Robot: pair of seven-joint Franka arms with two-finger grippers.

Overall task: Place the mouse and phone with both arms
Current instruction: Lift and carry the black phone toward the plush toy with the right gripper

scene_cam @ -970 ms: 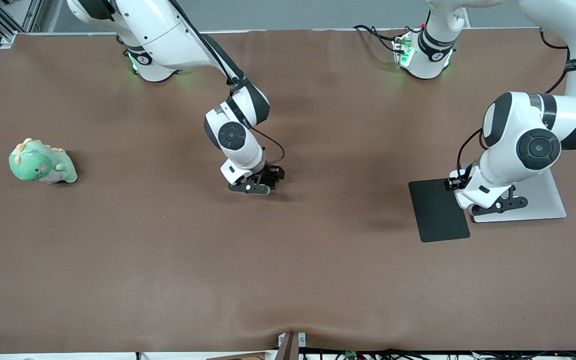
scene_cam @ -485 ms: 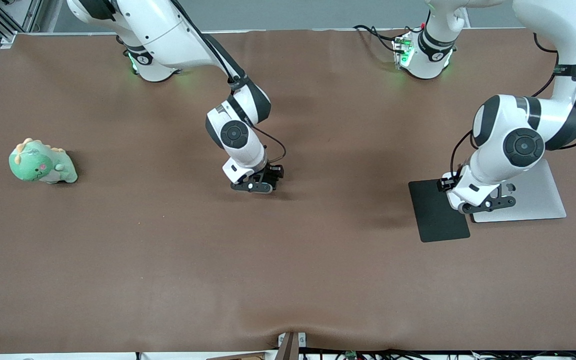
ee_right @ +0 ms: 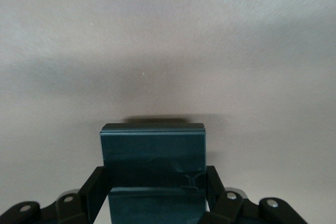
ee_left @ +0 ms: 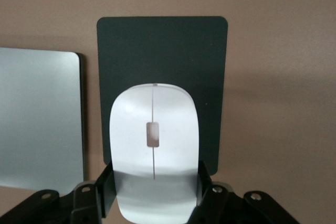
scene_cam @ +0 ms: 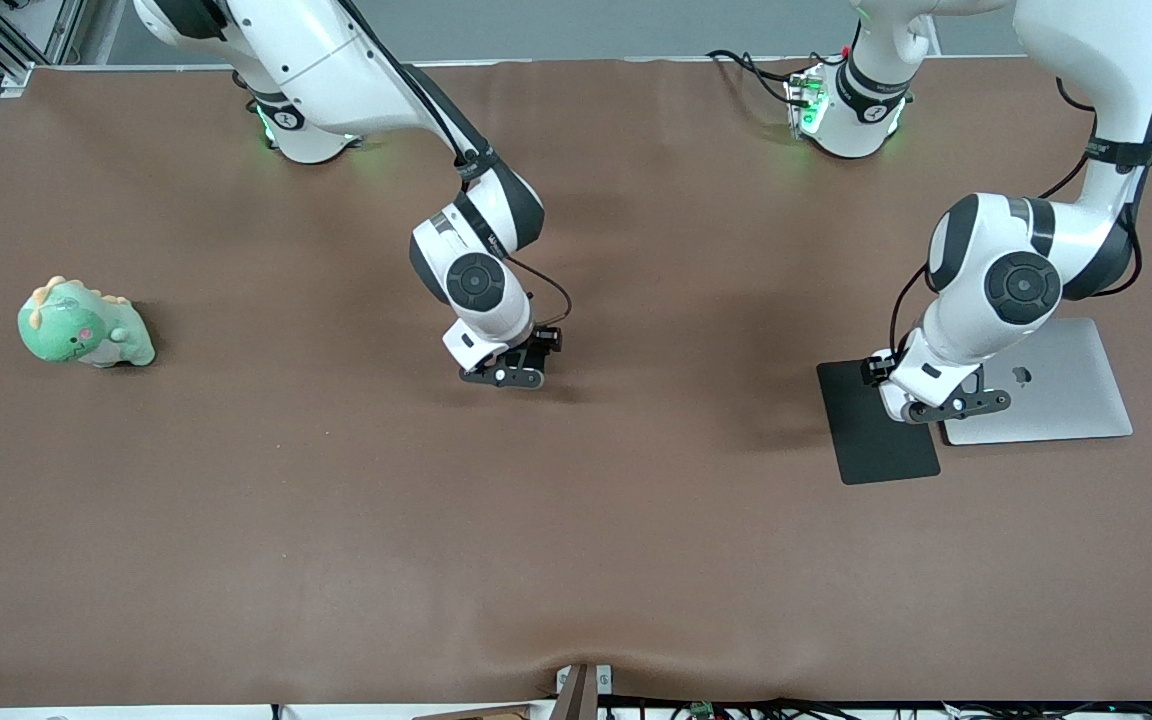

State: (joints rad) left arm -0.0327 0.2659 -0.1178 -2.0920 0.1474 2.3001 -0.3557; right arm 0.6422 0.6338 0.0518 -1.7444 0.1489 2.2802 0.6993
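Observation:
My left gripper [scene_cam: 921, 402] is shut on the white mouse [ee_left: 152, 140], one finger on each long side. It holds the mouse over the black mouse pad [ee_left: 163, 51], at the edge beside the laptop; the pad also shows in the front view [scene_cam: 876, 445]. The front view hides only part of the mouse under the hand. My right gripper [scene_cam: 524, 368] is shut on the black phone [ee_right: 152, 153] and holds it low over the bare brown cloth at the table's middle. The phone's free end casts a thin shadow on the cloth.
A silver laptop [scene_cam: 1056, 385], lid closed, lies beside the mouse pad toward the left arm's end; its edge also shows in the left wrist view [ee_left: 39, 119]. A green plush dinosaur [scene_cam: 81, 325] sits toward the right arm's end of the table [scene_cam: 576, 520].
My left gripper has moved with the mouse from over the laptop to over the mouse pad's edge. My right gripper with the phone has barely shifted.

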